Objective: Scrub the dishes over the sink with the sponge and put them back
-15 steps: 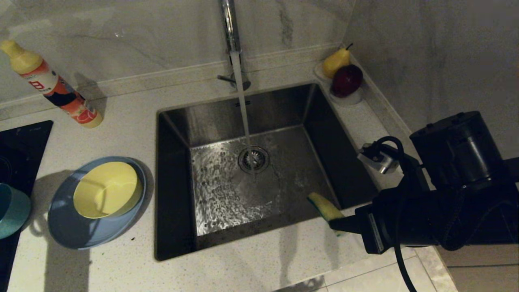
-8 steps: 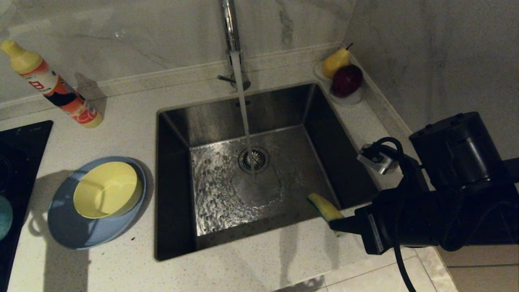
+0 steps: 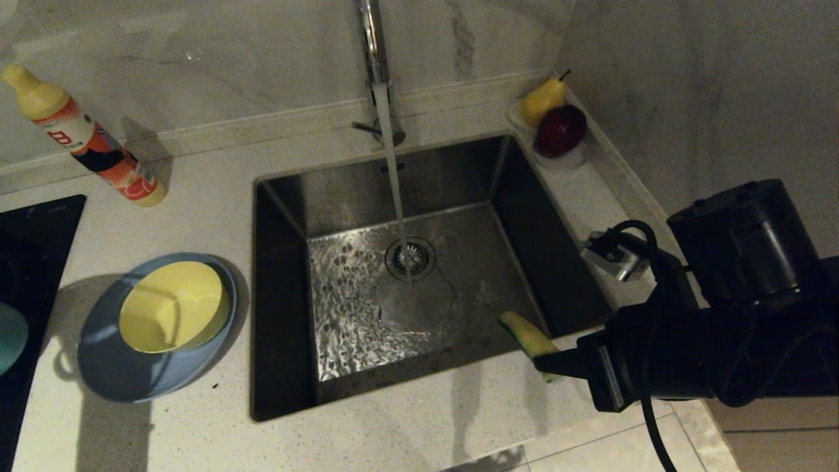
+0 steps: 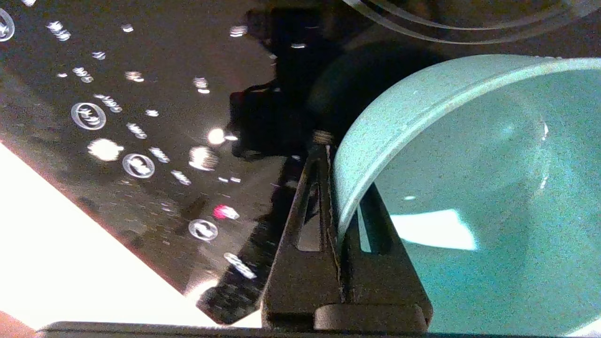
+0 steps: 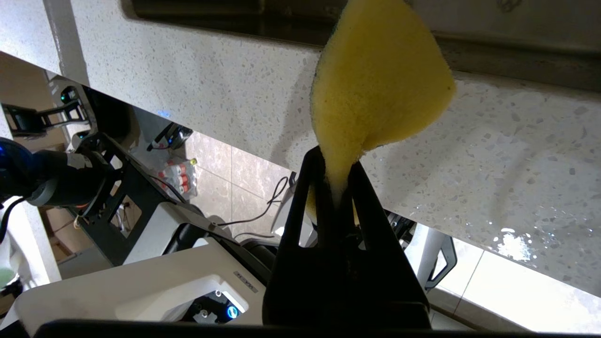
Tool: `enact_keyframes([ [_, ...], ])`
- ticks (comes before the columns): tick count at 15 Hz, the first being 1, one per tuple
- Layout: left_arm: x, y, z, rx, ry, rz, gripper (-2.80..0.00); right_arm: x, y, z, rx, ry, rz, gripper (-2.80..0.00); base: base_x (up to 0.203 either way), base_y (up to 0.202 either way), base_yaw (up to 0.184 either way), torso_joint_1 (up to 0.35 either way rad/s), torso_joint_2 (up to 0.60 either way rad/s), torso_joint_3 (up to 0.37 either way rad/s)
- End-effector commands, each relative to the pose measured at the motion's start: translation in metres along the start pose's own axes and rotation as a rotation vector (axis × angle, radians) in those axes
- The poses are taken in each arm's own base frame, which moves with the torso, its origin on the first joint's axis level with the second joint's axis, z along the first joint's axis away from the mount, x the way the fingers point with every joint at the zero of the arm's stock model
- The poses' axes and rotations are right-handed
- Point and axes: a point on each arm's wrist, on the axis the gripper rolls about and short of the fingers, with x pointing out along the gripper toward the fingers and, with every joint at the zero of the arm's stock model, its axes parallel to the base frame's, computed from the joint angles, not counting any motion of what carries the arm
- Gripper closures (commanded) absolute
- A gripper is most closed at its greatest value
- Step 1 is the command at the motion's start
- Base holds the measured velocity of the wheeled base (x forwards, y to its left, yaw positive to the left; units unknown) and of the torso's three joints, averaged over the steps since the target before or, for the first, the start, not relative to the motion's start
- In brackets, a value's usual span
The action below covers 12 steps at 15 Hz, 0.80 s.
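Teal bowl [image 4: 469, 188] rim pinch, wrist-view only

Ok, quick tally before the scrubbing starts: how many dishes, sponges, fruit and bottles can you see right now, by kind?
Bowls: 2, yellow bowl on the plate, teal bowl in the left gripper
Plates: 1, blue plate
Sponges: 1, sponge in the right gripper
Fruit: 2, pear, apple
Bottles: 1, bottle
Total: 7
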Motion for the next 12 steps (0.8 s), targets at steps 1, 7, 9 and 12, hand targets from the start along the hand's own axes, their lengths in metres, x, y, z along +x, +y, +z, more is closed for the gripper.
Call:
enact_keyframes([
  [1,-0.028,-0.013,-0.002,0.012,-0.059,-0.057,0.0,-0.005,0.001,0.0,0.0,-0.01,0.006,0.0,0.0,0.0,0.0,0.0,0.0,0.0],
  [7,-0.156,-0.082,-0.026,0.187,-0.287,-0.331,0.0,-0.016,0.003,0.001,-0.001,-0.038,0.014,0.0,0.0,0.0,0.0,0.0,0.0,0.0],
  [9,-0.18,-0.109,-0.046,0.268,-0.234,-0.426,0.0,-0.015,0.002,-0.001,0.003,-0.033,0.008,0.0,0.0,0.0,0.0,0.0,0.0,0.0],
  [12,-0.191,-0.14,-0.072,0.38,-0.11,-0.549,0.0,-0.018,0.002,-0.001,0.007,-0.042,0.005,0.0,0.0,0.0,0.0,0.0,0.0,0.0],
])
